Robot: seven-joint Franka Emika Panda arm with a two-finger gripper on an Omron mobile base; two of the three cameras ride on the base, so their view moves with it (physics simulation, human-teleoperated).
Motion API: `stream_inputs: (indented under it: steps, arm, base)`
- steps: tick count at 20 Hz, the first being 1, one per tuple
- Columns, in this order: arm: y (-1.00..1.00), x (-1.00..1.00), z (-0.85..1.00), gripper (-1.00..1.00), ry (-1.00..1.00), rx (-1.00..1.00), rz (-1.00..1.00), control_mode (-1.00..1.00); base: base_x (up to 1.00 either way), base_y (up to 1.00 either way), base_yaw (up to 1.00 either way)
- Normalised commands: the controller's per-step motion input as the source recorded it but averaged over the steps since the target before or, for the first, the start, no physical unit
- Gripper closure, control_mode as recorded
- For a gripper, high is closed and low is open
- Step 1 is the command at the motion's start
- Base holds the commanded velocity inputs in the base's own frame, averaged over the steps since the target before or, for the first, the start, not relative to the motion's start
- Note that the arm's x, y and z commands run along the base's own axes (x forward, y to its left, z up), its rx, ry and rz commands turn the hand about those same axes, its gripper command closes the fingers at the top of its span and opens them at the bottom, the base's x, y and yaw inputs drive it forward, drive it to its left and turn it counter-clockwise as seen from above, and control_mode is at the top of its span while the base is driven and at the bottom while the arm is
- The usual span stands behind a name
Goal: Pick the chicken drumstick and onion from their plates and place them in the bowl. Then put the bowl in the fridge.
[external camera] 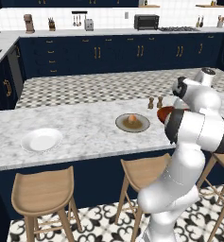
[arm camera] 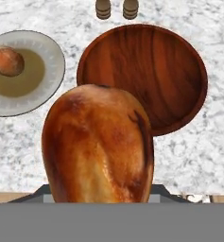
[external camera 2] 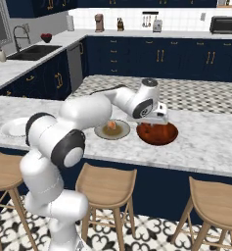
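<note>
On the marble bench (external camera: 85,132), the plain white plate (external camera: 41,140) is seen furthest left in the left base view, bare and well apart from the other dishes. Further right, the grey-rimmed plate (external camera: 133,123) with the olive-brown centre is found, and the onion (external camera: 132,118) rests on it, slightly off centre. In the hand view the same plate (arm camera: 47,52) lies at the upper left with the onion (arm camera: 6,61) towards its left side. Just right of that plate, near it but not touching, the bowl (external camera 2: 157,133) is set on the bench; its reddish-brown hollow (arm camera: 153,71) holds nothing. Two small brown shakers (external camera: 155,102) stand just beyond the gap between plate and bowl. The claw (external camera 2: 160,116) is held above the near-left rim of the bowl in the right base view. The chicken drumstick (arm camera: 98,144) is seen large in the hand view, bulbous end outward, raised clear of the bench and overlapping the bowl's lower-left rim. The claw is clamped on the drumstick, though the fingertips themselves are hidden behind the meat. Wooden stools (external camera: 42,194) are lined along the bench's near side.
</note>
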Motion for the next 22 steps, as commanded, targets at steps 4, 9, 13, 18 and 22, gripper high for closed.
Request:
stream_inputs:
  steps: [4, 9, 13, 18, 22]
  arm:
    - [-0.24, 0.69, -0.47, 1.00, 0.00, 0.00, 0.00, -1.00]
    - [-0.27, 0.57, -0.35, 1.00, 0.00, 0.00, 0.00, -1.00]
    - [-0.08, 0.46, -0.43, 1.00, 0.00, 0.00, 0.00, -1.00]
    - [0.00, 0.34, -0.45, 1.00, 0.00, 0.00, 0.00, -1.00]
    - [0.00, 0.28, -0.52, -1.00, 0.01, 0.00, 0.00, -1.00]
  base:
    - [0.00, 0.00, 0.00]
    - [0.00, 0.00, 0.00]
    - [0.00, 0.00, 0.00]
    - [0.00, 0.00, 0.00]
    - [0.00, 0.00, 0.00]
